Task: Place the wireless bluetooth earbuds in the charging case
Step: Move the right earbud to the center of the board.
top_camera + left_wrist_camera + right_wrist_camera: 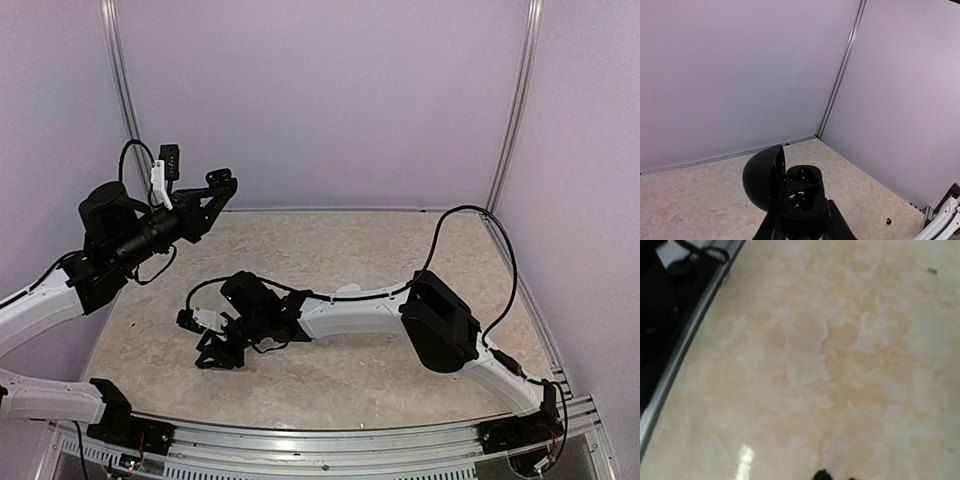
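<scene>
Clamping the base of the charging case [801, 200], the left gripper [804, 226] had its two dark fingers [839, 226] pressed in on either side, closed tight on it. The case looked black, not white, in the left wrist view. Its lid [764, 179] was hinged open to the left, standing roughly upright. Two wells faced up, both glossy and dark inside; I could not tell whether earbuds sat in them. The case was held in the air, off the table [350, 245], over its left rear part. The left arm [125, 235] was raised near the left wall [60, 120]. A tiny black bit [888, 220] lay on the table to the right of the case, well apart from it.

The right gripper [215, 350] was low over the front-left of the table, with the right arm [360, 315] stretched across from its base. Only the dark fingertips [821, 474] peeked in at the bottom edge of the right wrist view. I could not tell whether they were apart or together, or whether they held anything. Marbled tabletop lay beyond them. A small dark speck [932, 271] sat far off, and a metal rail [685, 340] ran along the left.
</scene>
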Motion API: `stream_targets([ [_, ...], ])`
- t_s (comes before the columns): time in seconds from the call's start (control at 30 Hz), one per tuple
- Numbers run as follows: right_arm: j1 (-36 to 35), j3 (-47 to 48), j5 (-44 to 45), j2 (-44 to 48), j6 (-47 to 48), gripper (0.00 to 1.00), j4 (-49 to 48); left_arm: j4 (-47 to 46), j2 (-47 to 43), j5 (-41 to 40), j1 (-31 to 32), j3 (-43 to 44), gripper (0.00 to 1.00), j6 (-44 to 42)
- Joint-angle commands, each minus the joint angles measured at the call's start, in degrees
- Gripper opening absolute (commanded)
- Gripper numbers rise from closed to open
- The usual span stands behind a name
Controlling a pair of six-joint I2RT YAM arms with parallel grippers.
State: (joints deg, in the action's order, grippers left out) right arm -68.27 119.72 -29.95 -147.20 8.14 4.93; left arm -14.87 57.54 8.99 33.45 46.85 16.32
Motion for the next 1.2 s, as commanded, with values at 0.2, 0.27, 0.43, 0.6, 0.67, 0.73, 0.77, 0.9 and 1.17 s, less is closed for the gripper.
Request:
stream_targets([
  [0.2,-2.00,3.77,4.24,-3.54,1.53,0.39,5.35,-1.12,-0.94,1.96,-0.49,-1.43,0.00,0.29],
  [0.27,-2.09,4.80,5.10,-4.35,1.48,0.38,5.71,-1.25,-0.89,2.04,-0.49,-1.46,0.00,0.36],
  [0.43,-2.52,8.14,8.89,-7.22,2.78,0.35,7.59,-1.43,-0.68,2.39,-0.48,-1.41,0.00,0.38],
  [0.6,-2.62,11.05,11.60,-9.48,3.24,0.34,9.10,-1.63,-0.59,2.44,-0.49,-1.58,0.00,0.39],
  [0.67,-2.79,11.97,12.85,-10.18,3.55,0.33,9.85,-1.65,-0.55,2.45,-0.49,-1.59,0.00,0.36],
  [0.73,-2.98,12.62,14.63,-10.56,4.50,0.29,11.03,-1.63,-0.56,2.43,-0.49,-1.59,0.00,0.31],
  [0.77,-3.09,12.45,15.66,-10.46,5.03,0.26,11.82,-1.65,-0.43,2.43,-0.49,-1.63,0.00,0.23],
  [0.9,-3.20,6.29,18.07,-7.48,6.12,0.15,12.64,-1.82,-0.41,2.42,-0.49,-1.67,0.00,0.04],
  [1.17,0.94,-16.68,18.62,6.13,-0.93,0.07,6.82,-2.57,0.35,2.85,-0.49,-1.69,0.00,0.18],
])
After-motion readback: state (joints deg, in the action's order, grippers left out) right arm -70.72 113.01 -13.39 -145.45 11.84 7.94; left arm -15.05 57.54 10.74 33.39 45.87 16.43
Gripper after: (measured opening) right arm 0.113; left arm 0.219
